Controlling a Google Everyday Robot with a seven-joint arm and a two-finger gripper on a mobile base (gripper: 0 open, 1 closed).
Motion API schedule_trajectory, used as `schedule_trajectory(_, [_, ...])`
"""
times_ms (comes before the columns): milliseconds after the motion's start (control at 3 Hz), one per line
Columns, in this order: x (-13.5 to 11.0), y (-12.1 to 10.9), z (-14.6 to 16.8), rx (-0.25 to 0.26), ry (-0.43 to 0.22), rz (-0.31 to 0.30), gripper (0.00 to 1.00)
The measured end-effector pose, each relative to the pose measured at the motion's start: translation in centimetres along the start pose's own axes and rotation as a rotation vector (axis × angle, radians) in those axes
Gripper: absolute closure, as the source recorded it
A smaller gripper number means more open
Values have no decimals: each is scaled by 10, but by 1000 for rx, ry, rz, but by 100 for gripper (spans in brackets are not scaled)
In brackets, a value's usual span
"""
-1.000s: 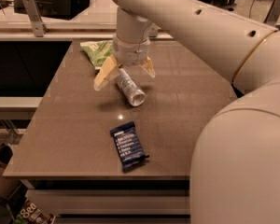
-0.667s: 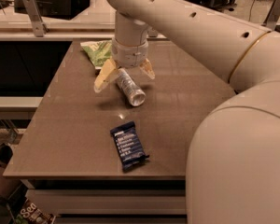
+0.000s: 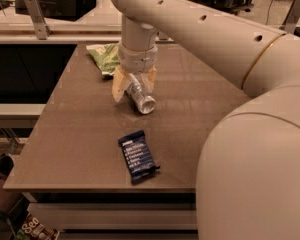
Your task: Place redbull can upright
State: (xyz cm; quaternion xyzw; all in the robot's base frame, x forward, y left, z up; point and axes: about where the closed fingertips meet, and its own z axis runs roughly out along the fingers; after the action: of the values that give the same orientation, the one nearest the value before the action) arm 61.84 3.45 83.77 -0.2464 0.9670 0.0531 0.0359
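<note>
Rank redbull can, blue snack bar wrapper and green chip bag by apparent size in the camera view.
1. snack bar wrapper, though it is nearest the camera.
2/3. chip bag and redbull can: too close to rank. The arm hides part of the bag, and the gripper covers the can's far end.

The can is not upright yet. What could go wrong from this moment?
1. The can lies at the gripper, on the table. If it slips free, its round body may roll away.
2. The green bag lies close behind the gripper, so swinging the can upright might brush it.
3. The snack bar lies in front and could stop or deflect a rolling can.
</note>
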Motion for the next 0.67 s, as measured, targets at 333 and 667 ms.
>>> schedule_trajectory(333, [-2, 1, 2, -1, -3, -1, 58])
schedule_trajectory(667, [-3, 1, 3, -2, -6, -2, 80])
